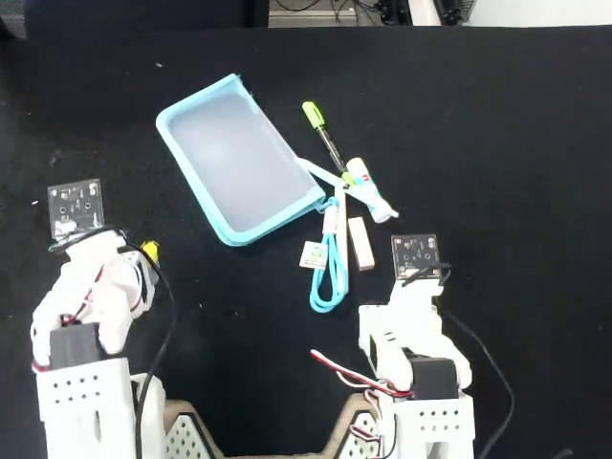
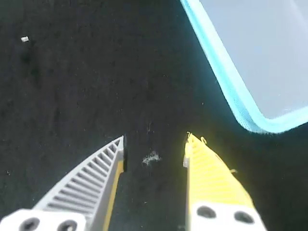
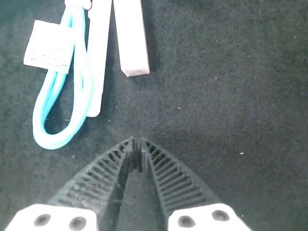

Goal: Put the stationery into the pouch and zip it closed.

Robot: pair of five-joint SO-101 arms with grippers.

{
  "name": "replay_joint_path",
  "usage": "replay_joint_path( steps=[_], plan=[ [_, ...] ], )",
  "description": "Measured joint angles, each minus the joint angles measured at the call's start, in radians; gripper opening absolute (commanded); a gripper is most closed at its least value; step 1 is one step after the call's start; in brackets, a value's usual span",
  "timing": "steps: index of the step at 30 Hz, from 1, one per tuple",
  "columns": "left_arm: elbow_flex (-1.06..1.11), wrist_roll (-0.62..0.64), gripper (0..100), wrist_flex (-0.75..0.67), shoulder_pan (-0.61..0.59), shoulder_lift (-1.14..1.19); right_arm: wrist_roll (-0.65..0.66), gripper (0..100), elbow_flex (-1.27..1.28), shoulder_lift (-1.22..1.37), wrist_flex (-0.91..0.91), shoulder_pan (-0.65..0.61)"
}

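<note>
The light-blue zip pouch (image 1: 239, 158) lies flat at the table's middle left, and one cyan-edged corner of it (image 2: 255, 62) shows in the left wrist view. Its cyan strap loop (image 1: 328, 277) (image 3: 57, 120) with a white tag (image 3: 48, 48) trails toward the arms. Beside the strap lie a thin white stick (image 3: 98, 57) and a white eraser block (image 1: 360, 242) (image 3: 131, 33). A green-capped pen (image 1: 323, 134) and a white tube (image 1: 371, 189) lie farther back. My left gripper (image 2: 154, 147) is open over bare cloth, short of the pouch. My right gripper (image 3: 137, 144) is shut and empty, just short of the eraser.
Black cloth covers the whole table (image 1: 497, 143). Both arm bases stand at the near edge, the left arm (image 1: 96, 287) and the right arm (image 1: 413, 306). A small white fleck (image 2: 151, 158) lies on the cloth between the left fingers.
</note>
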Motion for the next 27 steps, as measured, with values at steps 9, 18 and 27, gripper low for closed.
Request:
replay_joint_path(
  steps=[9,18,27],
  plan=[
    [-0.058,0.006,21,-0.002,0.068,0.049,0.000,1.2,0.000,0.000,0.000,0.000],
    [-0.172,0.006,20,-0.002,0.117,0.103,0.000,1.2,0.000,0.000,0.000,0.000],
    [-0.265,0.009,20,-0.038,0.121,0.457,0.000,1.2,0.000,0.000,0.000,0.000]
  ],
)
